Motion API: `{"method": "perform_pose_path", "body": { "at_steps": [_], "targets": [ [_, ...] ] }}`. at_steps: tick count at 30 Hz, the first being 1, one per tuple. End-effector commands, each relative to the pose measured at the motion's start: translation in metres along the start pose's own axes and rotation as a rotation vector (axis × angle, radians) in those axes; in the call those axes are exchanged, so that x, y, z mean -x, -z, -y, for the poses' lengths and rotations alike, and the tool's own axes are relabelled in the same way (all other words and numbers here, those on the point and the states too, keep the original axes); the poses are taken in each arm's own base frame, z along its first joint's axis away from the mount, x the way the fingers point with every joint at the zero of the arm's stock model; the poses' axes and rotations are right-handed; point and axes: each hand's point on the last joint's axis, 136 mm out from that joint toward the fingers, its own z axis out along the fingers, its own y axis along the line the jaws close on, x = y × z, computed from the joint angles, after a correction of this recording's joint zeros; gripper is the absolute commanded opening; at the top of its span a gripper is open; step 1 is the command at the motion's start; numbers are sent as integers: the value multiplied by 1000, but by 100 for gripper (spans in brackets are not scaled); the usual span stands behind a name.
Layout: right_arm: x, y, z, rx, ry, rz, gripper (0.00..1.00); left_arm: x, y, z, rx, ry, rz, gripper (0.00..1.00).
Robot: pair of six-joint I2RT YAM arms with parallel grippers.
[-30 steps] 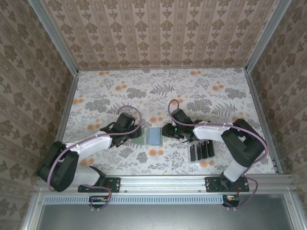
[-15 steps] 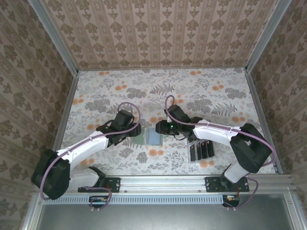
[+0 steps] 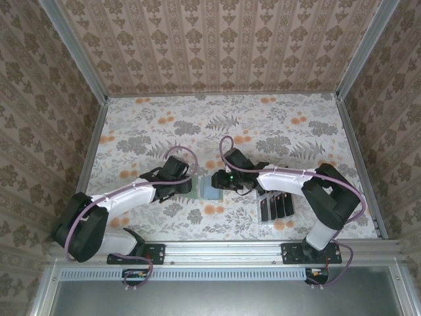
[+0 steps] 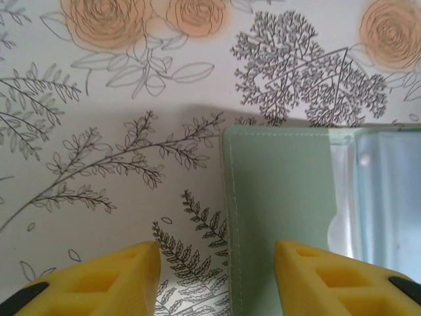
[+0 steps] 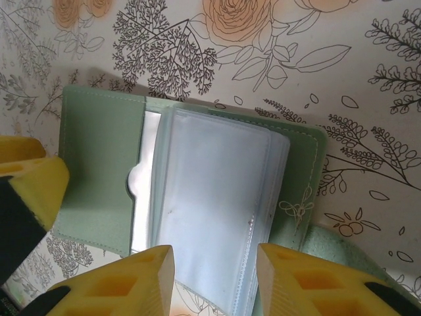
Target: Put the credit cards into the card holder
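The wallet (image 3: 210,187) lies open on the counter, its clear sleeves apparently empty. The left pincer (image 4: 217,253), released, straddles the wallet's outer edge. The right pincer (image 5: 216,253), released, hovers over the sleeves. The cards (image 3: 276,205) stand right of the wallet, none loaded yet.

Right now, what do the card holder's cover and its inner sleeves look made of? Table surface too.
Card holder cover: sage-green faux leather or something similar, matte, with a stitched seam along the edges.
Inner sleeves: clear flexible plastic, glossy, showing glare and wrinkles.
Table: matte floral print, likely paper or vinyl; the look doesn't settle which.
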Motion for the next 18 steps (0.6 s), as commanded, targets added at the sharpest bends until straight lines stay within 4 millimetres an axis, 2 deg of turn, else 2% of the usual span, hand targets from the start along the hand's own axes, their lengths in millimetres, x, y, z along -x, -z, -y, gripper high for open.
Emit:
{"method": "perform_pose_path", "body": {
  "at_steps": [1, 12, 18],
  "targets": [
    [1, -6, -9, 18, -7, -18, 40, -7, -6, -3, 12, 14, -6, 51],
    [-6, -21, 4, -19, -16, -44, 41, -20, -16, -5, 22, 24, -32, 50],
    [-8, -29, 3, -5, -22, -64, 43, -28, -23, -6, 26, 27, -48, 50]
  ]
}}
